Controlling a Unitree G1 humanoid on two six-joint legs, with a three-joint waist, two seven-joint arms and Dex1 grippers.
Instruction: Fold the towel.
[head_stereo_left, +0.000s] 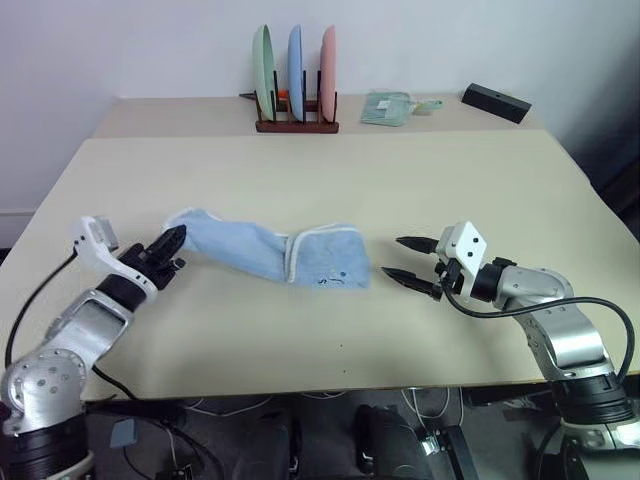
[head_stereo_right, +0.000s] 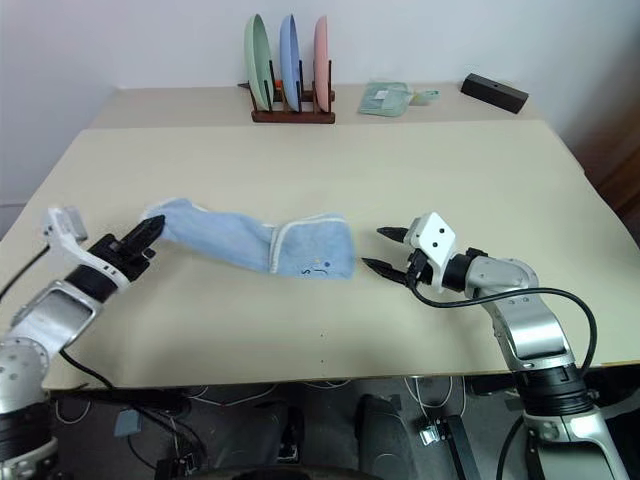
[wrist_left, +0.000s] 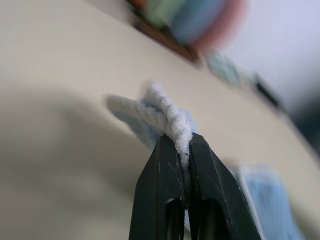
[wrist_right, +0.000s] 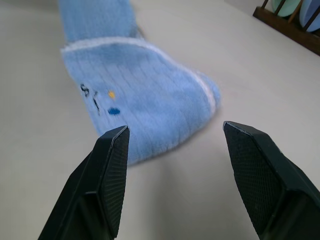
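Table (head_stereo_left: 330, 330) takes up most of the scene, a wide beige top whose far edge carries a wooden plate rack (head_stereo_left: 296, 122) with three upright plates, a small folded pale green cloth (head_stereo_left: 386, 107) and a black block (head_stereo_left: 496, 102), all well apart from the work, so the near half is free for folding. The towel (head_stereo_left: 270, 252) lies there between the two arms as a folded band, its stitched border and small dark mark on the end towards the right arm; that shape fits a cloth already folded into a strip with its right end turned over, the left end now lifted, probably to fold it over as well. The left gripper (head_stereo_left: 172, 243) has its fingers pressed together on the towel's raised left end, the terry edge squeezed between them. The right gripper (head_stereo_left: 405, 260) hovers just beside the other end, fingers apart and empty, seemingly placed to take that end.
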